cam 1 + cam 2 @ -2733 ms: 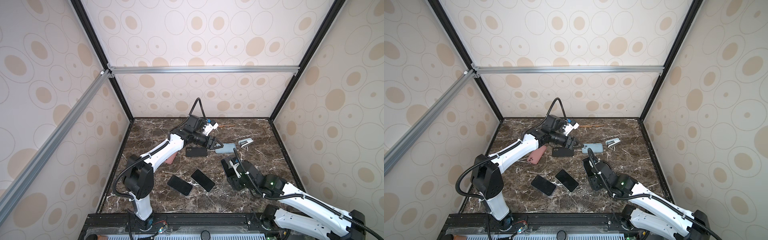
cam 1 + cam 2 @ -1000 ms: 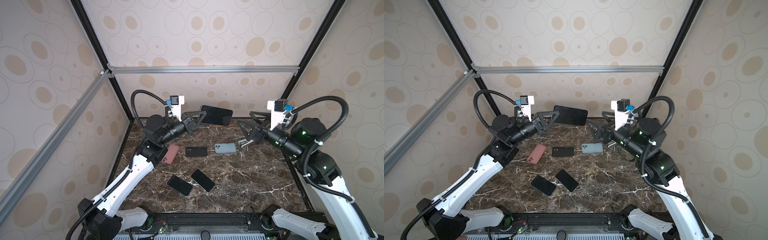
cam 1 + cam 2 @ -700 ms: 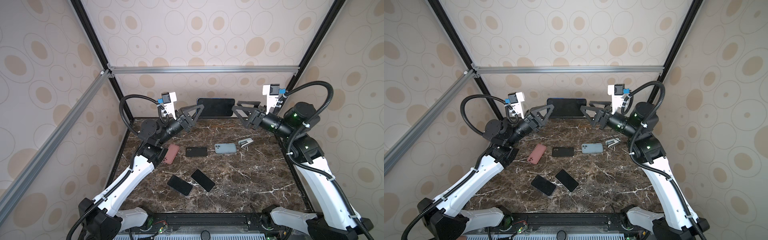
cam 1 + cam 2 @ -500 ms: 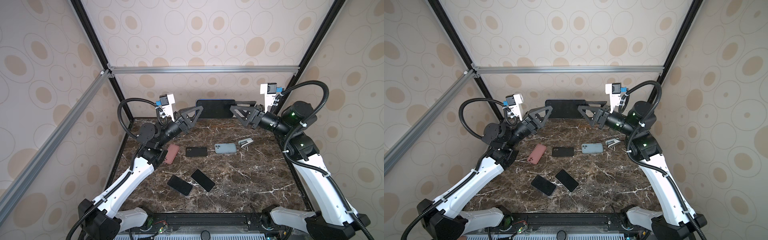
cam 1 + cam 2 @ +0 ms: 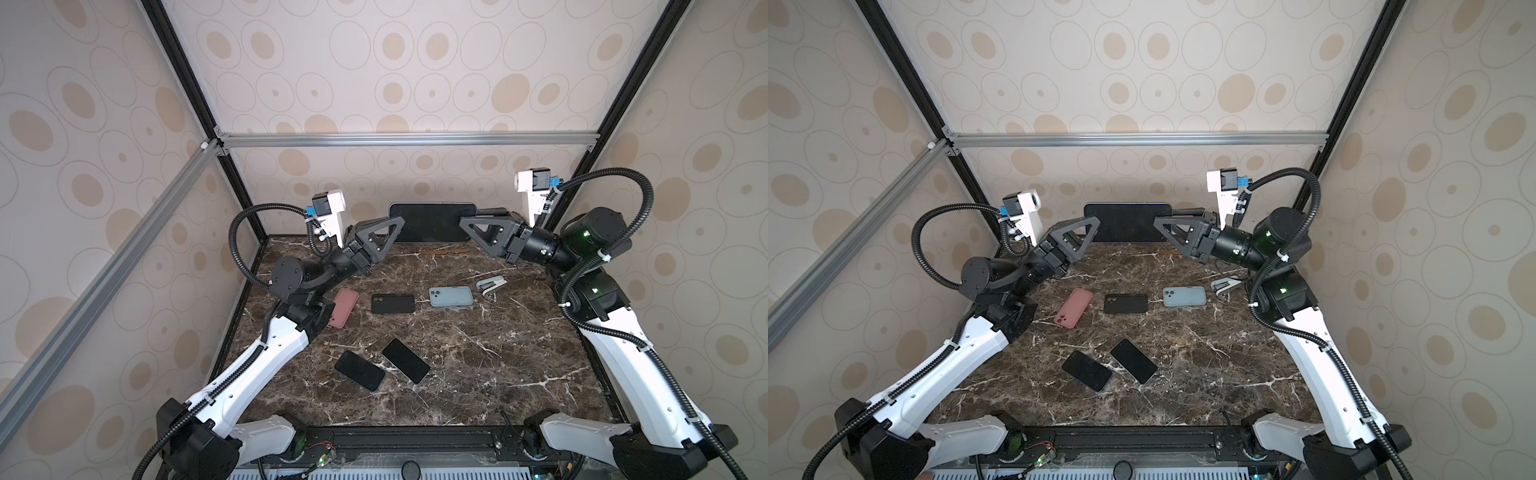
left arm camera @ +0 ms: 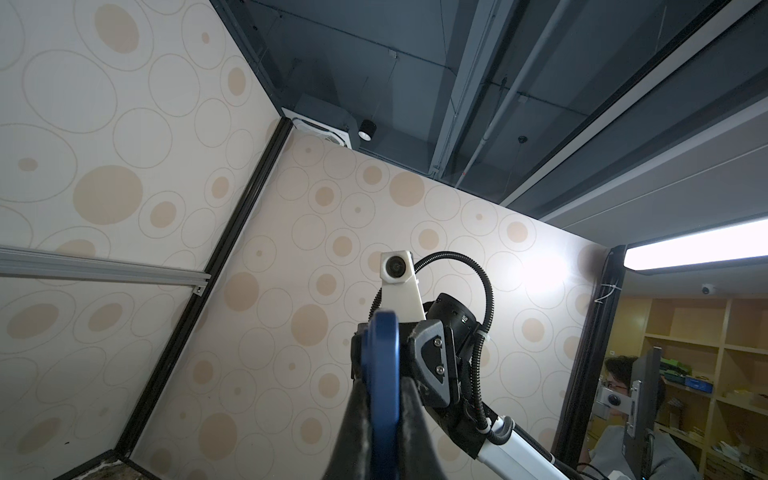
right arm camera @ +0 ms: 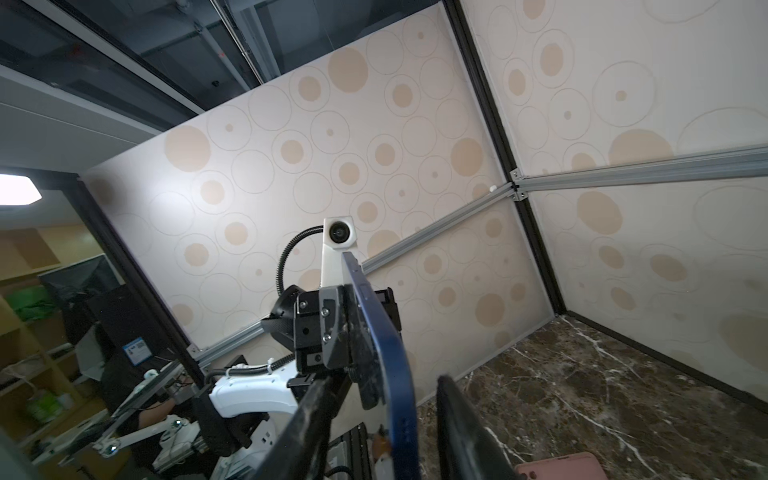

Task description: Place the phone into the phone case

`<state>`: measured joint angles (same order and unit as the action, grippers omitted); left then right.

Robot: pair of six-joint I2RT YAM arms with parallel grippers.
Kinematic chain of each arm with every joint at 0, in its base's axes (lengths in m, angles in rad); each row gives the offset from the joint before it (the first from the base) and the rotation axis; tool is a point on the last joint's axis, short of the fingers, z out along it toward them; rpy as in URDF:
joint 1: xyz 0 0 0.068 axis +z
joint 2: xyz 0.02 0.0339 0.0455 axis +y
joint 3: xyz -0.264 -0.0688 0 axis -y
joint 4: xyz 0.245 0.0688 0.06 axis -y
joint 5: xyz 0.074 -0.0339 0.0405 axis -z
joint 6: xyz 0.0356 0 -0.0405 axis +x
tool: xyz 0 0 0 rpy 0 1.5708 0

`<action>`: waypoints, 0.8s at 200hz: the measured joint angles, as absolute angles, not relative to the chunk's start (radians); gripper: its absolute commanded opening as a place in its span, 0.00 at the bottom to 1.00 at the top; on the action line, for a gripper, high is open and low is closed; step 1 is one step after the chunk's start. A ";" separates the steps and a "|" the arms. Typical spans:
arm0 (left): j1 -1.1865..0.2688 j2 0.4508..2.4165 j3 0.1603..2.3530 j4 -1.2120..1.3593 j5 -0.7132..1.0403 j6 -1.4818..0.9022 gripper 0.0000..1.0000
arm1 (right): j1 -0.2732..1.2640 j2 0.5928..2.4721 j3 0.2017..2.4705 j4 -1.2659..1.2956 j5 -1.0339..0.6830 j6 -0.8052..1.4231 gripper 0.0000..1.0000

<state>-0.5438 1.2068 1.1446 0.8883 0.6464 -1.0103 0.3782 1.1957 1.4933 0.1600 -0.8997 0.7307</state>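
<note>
Left end effector (image 5: 399, 224) clamps the phone (image 5: 430, 222) above the table's (image 5: 457, 353) far edge; right end effector's (image 5: 464, 220) parted jaws straddle it.

The dark marble bench (image 5: 498, 365) lies bare at right front and between its two rows. Back row: pink phone case (image 5: 344, 307), black phone case (image 5: 392, 303), grey-blue phone case (image 5: 451, 296), small grey clip (image 5: 491, 285). Front, left of centre: two black slab phones (image 5: 359, 370) (image 5: 405, 360) side by side. Above the back edge, a raised dark phone (image 5: 430, 222) bridges left tool (image 5: 399, 224) and right tool (image 5: 464, 218).
</note>
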 measured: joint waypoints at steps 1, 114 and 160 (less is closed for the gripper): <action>-0.544 1.207 1.144 0.889 0.647 -1.011 0.00 | 0.378 1.196 1.493 0.163 -0.901 0.733 0.38; -0.544 1.198 1.098 0.965 0.659 -1.069 0.00 | 0.377 1.213 1.493 0.200 -0.973 0.803 0.26; -0.544 1.199 1.095 0.972 0.660 -1.079 0.00 | 0.377 1.213 1.492 0.186 -0.977 0.798 0.18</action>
